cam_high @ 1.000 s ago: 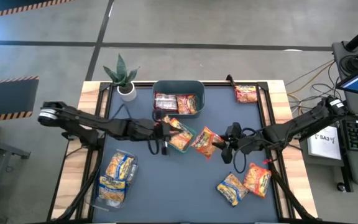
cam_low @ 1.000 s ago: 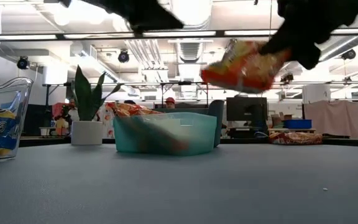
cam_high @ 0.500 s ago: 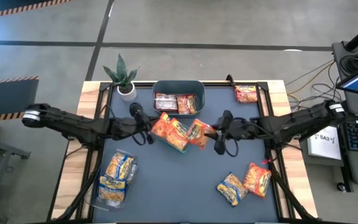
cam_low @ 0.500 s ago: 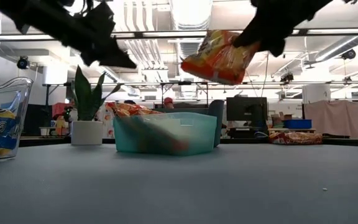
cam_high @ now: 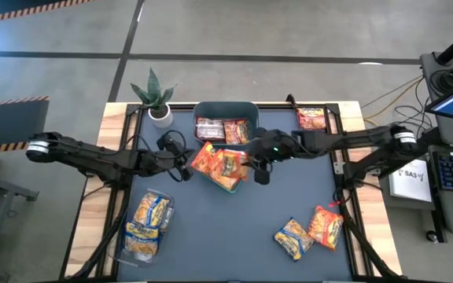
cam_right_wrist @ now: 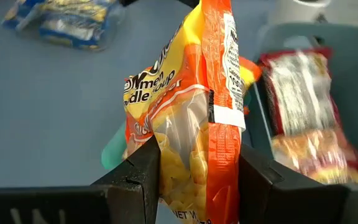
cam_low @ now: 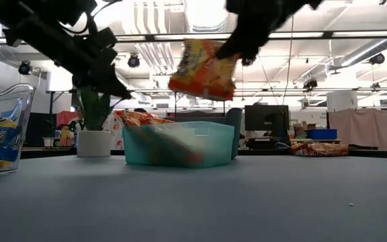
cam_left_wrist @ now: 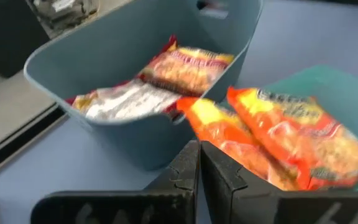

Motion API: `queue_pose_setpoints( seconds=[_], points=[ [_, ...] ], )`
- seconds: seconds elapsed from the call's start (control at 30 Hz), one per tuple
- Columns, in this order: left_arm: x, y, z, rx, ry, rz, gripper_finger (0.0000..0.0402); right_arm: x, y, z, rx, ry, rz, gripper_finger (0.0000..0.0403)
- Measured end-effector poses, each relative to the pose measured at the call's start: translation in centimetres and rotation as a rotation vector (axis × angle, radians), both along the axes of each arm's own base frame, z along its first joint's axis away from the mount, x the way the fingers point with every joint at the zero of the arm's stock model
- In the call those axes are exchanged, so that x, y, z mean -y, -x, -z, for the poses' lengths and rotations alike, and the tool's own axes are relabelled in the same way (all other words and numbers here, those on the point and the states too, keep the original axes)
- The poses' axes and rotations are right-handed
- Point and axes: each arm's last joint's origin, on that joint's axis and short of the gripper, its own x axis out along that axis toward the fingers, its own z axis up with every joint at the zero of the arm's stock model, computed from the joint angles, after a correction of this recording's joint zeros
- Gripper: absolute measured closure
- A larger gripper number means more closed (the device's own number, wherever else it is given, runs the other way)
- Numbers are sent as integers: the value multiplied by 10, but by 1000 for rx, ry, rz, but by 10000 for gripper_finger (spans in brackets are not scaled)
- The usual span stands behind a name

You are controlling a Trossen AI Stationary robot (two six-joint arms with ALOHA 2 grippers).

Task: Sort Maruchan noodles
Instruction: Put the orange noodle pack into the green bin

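**Noodles midway through sorting, one packet in the air**

Noodles are partly sorted on the worktop: the right gripper is clamped on an orange packet, holding it above the small green tray near the middle of the worktop, where other orange packets already lie. Dark red-and-white packets sit in the grey-teal tub at the far edge, and yellow-and-blue ones fill a clear bin toward the near left corner. Left to sort, by the look of it: two loose packets by the near right corner and one at the far right corner. The left gripper, fingers together and empty, hangs just left of the tray. Tray and tub stand close together, so room for setting down is tight there; the near middle of the worktop lies open. A potted plant stands at the far left corner.
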Motion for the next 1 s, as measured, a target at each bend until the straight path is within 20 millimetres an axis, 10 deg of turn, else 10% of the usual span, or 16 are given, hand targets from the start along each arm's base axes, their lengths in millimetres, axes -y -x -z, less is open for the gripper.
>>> queue_pose_setpoints(
  seconds=[0.37,1.0],
  points=[
    [0,1,4,-17,24,-17,402,26,-46,10,-190,298,-404,268],
    [-3,-11,26,-111,-4,-73,402,35,-70,25,-272,299,-538,265]
  ],
)
